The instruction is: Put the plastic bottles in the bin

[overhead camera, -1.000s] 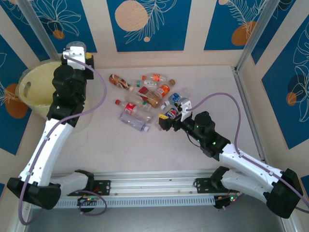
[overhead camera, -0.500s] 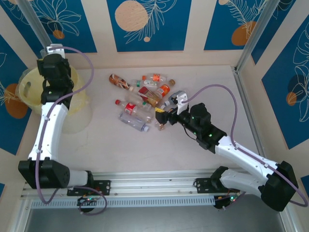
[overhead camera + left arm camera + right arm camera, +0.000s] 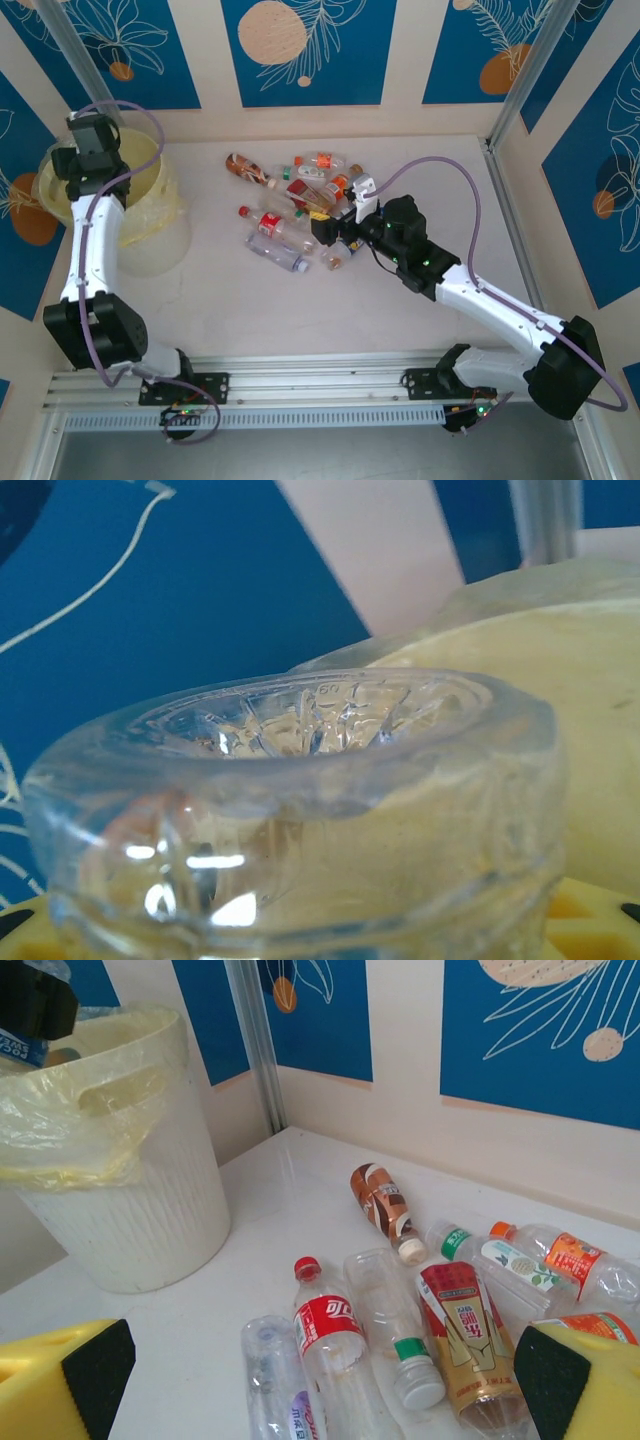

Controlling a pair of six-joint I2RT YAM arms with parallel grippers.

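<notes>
Seen from overhead, the left tool has swung across and now hangs above the bin at the far left corner of the tabletop. The right tool has pushed forward to the edge of the bottle pile. A drop looks close (judging by position alone). The left wrist camera adds a clear bottle clamped in the left tool. The right wrist camera shows its fingers spread wide and empty, with bottles lying ahead.

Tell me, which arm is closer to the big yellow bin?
Left. The left arm's fingers hold a clear bottle right over the bin; the right arm's fingers are across the table, above the bottle pile.
</notes>
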